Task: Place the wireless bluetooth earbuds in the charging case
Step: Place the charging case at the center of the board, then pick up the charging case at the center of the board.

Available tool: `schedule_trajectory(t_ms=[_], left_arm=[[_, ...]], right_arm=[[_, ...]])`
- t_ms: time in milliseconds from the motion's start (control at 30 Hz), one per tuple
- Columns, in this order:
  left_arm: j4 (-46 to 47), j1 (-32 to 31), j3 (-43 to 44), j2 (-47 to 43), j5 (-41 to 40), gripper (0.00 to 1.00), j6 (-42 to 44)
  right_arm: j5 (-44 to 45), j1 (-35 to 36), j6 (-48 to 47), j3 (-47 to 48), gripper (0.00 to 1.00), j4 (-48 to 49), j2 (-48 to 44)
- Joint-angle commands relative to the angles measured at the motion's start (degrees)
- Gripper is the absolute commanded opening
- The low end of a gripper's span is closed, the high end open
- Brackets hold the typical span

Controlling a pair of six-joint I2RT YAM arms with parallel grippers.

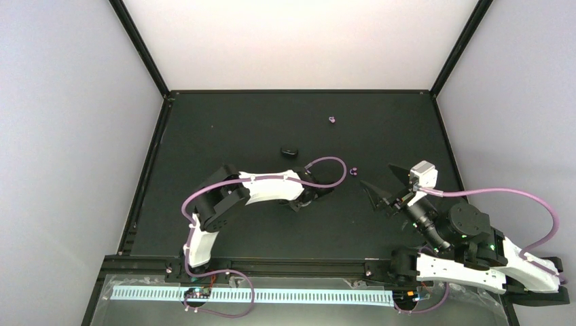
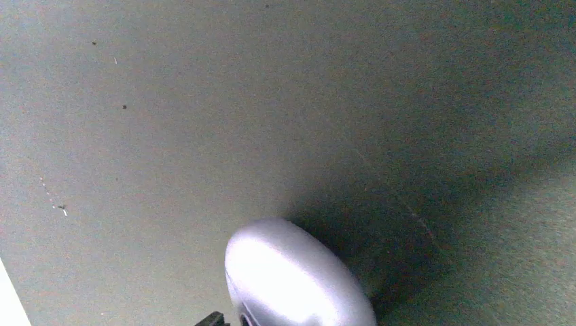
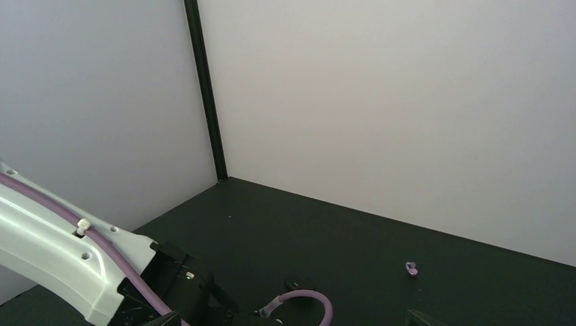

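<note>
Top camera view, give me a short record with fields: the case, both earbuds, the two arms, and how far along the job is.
charging case: on the table, near the centre, looks closed
far earbud: loose on the table, behind and right of the case
near earbud: loose on the table, between the two arms' ends
left arm: reaches to the centre, its end close to the case
right gripper: open, empty, tips toward the near earbud
progress: neither earbud is in the case yet
</note>
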Motion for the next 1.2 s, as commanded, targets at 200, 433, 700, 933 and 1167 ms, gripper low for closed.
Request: schedule_trajectory(t_ms=[200, 433, 700, 933, 1167], left_arm=[[3.4, -1.1, -0.5, -6.4, 9.0, 0.67, 0.1], [7.0, -0.1, -6.2, -17.5, 13.9, 0.99, -1.2], [16.6, 21.8, -23.1, -50.3, 28.7, 0.99, -2.4], [18.6, 35.5, -25.3, -67.9, 30.9, 0.99, 3.5], [21.9, 35.8, -26.8, -71.3, 36.5, 0.99, 8.1]], right_arm=[[-1.1, -0.1, 1.1, 1.8, 0.86, -0.9, 0.3], [-4.6, -0.1, 2.1, 3.1, 0.86, -2.4, 2.3], [-5.6, -1.0, 2.5, 0.9, 0.87, 2.6, 14.4], [-43.6, -23.3, 6.4, -0.7, 0.87, 9.5, 32.5], [-47.4, -24.5, 5.5, 5.4, 0.88, 16.1, 55.2]])
